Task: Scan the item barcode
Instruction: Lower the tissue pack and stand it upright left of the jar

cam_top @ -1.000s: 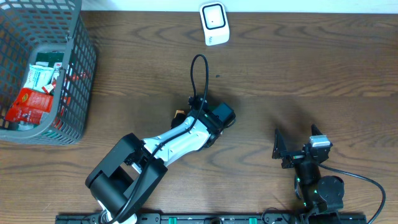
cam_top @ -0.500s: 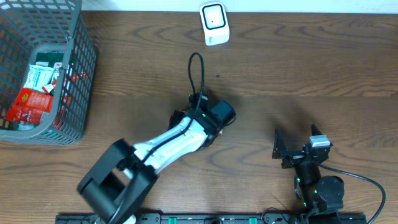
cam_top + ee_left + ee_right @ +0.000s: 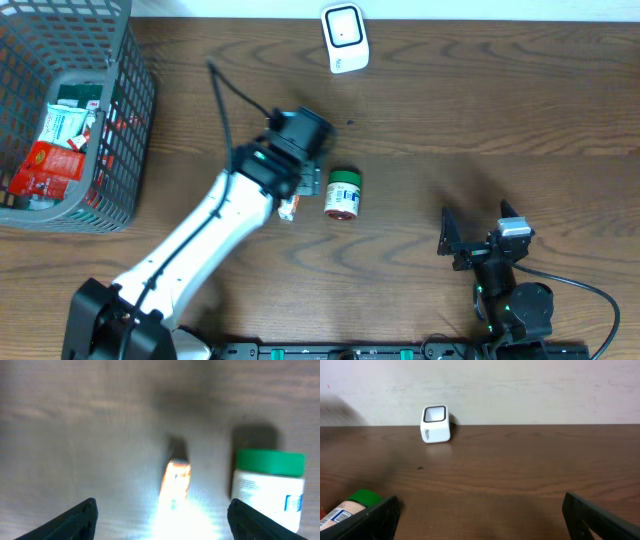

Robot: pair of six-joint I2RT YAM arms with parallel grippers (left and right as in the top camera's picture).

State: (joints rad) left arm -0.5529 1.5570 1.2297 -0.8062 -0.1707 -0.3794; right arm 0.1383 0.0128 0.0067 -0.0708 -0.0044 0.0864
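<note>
The left gripper (image 3: pixel 162 520) hangs over the middle of the wooden table (image 3: pixel 500 120) with its fingers (image 3: pixel 75 517) spread wide and nothing clamped between them. Just right of it in the overhead frame a white bottle with a green cap (image 3: pixel 343 194) lies on its side, cap toward the top of the frame. A small orange-and-white item (image 3: pixel 289 208) (too blurred in the wrist view to name) lies close by on the bottle's left, apart from it. The white barcode scanner (image 3: pixel 344 38) stands at the top centre, well apart from the bottle. A grey mesh basket (image 3: pixel 125 150) in the upper left holds red and white packets (image 3: pixel 55 140). The right gripper (image 3: pixel 480 520) sits at the lower right, fingers fully apart and empty
</note>
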